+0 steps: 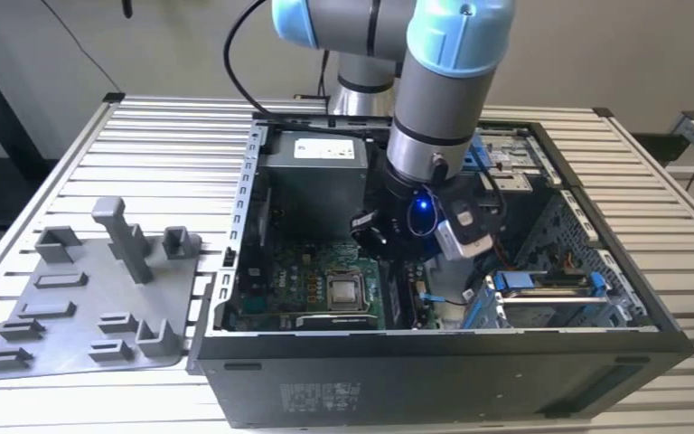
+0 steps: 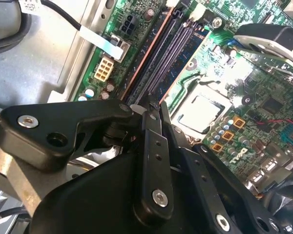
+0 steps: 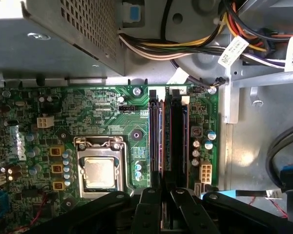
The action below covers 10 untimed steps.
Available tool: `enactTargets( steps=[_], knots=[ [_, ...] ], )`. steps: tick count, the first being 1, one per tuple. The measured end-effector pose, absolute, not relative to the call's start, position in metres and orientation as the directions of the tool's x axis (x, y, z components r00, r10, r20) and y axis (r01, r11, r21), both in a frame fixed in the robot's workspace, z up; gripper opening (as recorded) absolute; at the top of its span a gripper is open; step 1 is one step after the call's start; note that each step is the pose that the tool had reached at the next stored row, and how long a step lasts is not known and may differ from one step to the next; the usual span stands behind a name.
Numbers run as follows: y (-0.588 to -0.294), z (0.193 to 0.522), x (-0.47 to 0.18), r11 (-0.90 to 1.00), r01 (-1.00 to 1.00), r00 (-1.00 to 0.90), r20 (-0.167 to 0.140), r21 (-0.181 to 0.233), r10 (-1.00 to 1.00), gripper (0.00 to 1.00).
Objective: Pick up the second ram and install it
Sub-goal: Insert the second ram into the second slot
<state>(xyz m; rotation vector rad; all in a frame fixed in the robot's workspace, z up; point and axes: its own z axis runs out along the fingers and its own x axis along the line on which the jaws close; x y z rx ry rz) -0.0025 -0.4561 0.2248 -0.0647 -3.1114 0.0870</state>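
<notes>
My gripper (image 1: 389, 251) hangs low inside the open computer case (image 1: 444, 371), over the memory slots at the motherboard's edge. In both wrist views its jaws stand pressed together on the second ram (image 2: 147, 53) (image 3: 155, 136). This is a thin dark stick with a copper-coloured contact edge. It runs out from the fingertips (image 2: 152, 108) in line with the slots (image 2: 173, 53) (image 3: 177, 136). The stick sits directly over the slots; whether it touches one I cannot tell. The gripper's black linkages (image 3: 151, 209) hide the near end.
The silver processor (image 3: 99, 173) (image 1: 344, 291) lies beside the slots. A power supply (image 1: 311, 167) and cable bundles (image 3: 185, 46) crowd the case's far end, and a drive cage (image 1: 552, 298) stands at the exterior view's right. A grey fixture tray (image 1: 76, 280) with an upright post (image 1: 124, 237) lies outside.
</notes>
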Motion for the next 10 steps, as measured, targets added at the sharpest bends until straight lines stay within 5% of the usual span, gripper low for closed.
enactTargets(
  steps=[10],
  knots=[
    [-0.4562, 0.2212, -0.0025, 0.998, 0.041, -0.999, 0.027, -0.057, 0.042, 0.14]
  ],
)
